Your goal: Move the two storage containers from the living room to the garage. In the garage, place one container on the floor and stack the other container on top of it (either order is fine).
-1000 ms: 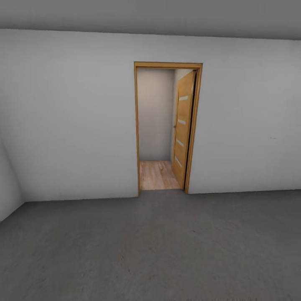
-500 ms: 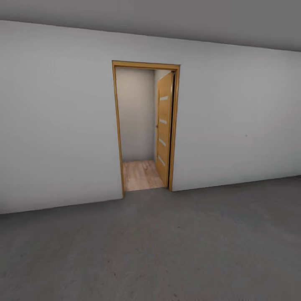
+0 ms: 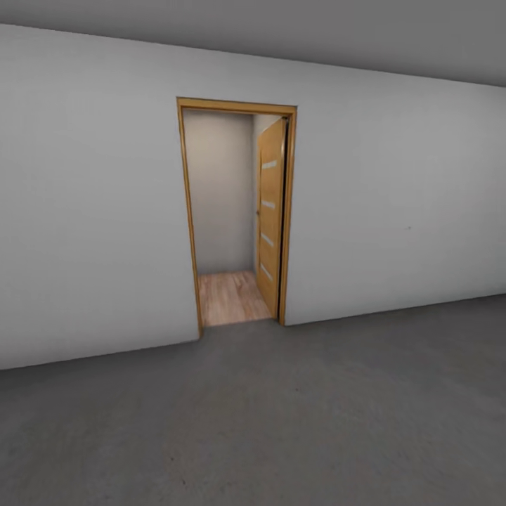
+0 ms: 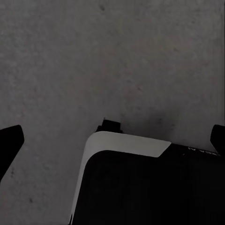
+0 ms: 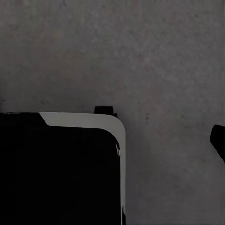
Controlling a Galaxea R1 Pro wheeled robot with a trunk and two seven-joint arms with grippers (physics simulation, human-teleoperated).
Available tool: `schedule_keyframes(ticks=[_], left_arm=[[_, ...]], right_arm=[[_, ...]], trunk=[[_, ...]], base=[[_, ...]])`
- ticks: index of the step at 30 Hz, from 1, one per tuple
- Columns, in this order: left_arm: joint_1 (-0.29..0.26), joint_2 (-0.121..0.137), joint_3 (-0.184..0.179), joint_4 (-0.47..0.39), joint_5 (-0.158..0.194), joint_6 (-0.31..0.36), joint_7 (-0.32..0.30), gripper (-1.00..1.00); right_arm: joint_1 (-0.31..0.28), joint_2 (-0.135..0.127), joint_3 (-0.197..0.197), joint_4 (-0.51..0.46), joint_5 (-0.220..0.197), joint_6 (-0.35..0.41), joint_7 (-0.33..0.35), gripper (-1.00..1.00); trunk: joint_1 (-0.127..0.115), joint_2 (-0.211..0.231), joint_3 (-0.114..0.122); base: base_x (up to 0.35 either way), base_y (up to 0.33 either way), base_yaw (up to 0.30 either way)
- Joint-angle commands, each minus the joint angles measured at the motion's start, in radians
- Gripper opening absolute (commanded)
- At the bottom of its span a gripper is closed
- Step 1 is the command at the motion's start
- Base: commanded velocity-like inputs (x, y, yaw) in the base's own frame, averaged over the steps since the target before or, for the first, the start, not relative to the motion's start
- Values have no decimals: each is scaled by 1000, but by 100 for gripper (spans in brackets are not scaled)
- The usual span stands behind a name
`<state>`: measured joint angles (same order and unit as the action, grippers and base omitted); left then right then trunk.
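Tools hang wide open, empty, above the floor.

A plain light grey wall stands across the view, under a grey ceiling. In the wall there is a doorway with an orange-brown wooden frame. The wooden door with small pale panels is open and stands at the right side of the opening. Behind the doorway a light wood plank floor shows, and a cream back wall. In front, the dark grey rough concrete floor covers the lower part.
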<state>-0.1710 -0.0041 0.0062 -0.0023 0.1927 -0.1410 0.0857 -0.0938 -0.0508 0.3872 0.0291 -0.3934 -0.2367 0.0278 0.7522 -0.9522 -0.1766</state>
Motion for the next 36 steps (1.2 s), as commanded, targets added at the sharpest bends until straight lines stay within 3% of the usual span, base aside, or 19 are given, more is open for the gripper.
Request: schedule_keyframes(ticks=[1,19,36], left_arm=[[-1,0,0,1,5,-3,2,100],[-1,0,0,1,5,-3,2,100],[-1,0,0,1,5,-4,2,100]], right_arm=[[-1,1,10,3,-9,-6,3,100],[-1,0,11,3,-11,-5,3,100],[-1,0,10,3,-11,-4,3,100]], trunk=[[1,-1,-1],[1,-1,-1],[1,-1,-1]], base=[[320,0,-1],[321,-97,-1],[321,-124,-76]])
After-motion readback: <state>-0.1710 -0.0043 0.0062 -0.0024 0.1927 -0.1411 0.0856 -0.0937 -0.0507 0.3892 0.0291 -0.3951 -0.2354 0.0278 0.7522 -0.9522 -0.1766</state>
